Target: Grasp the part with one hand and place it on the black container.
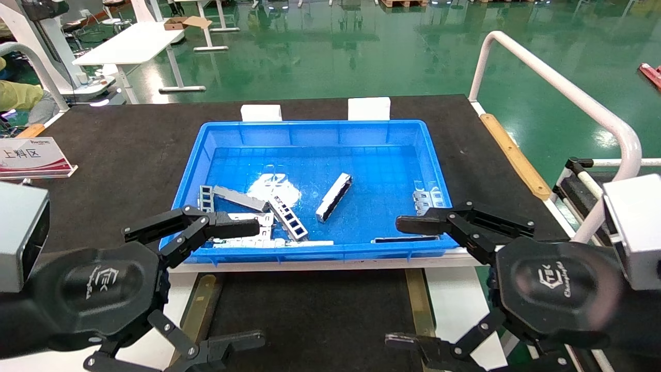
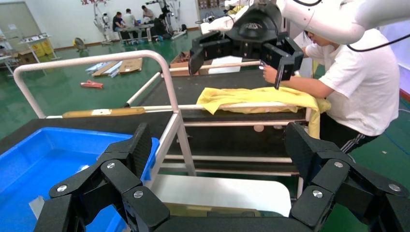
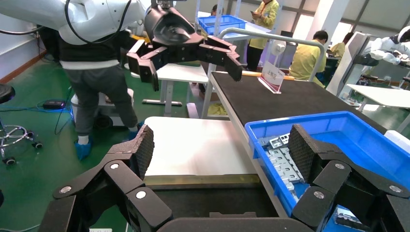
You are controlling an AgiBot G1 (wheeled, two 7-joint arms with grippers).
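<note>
The part point(image 1: 334, 197), a narrow silver-grey channel strip, lies slanted in the middle of the blue bin point(image 1: 310, 128). The black container point(image 1: 310, 310), a flat black tray with brass strips on two sides, lies in front of the bin, between my grippers; it also shows in the right wrist view point(image 3: 208, 200). My left gripper point(image 1: 248, 284) is open and empty at the bin's front left corner. My right gripper point(image 1: 403, 281) is open and empty at the bin's front right corner. Both hover above the tray's sides, and neither touches the part.
The bin also holds a ladder-like strip with dark windows point(image 1: 288, 217), flat plates point(image 1: 237, 199) and a bracket point(image 1: 427, 199). A sign point(image 1: 32, 155) stands at the far left. A white rail point(image 1: 563, 93) runs along the right. A person point(image 2: 358, 87) stands beyond it.
</note>
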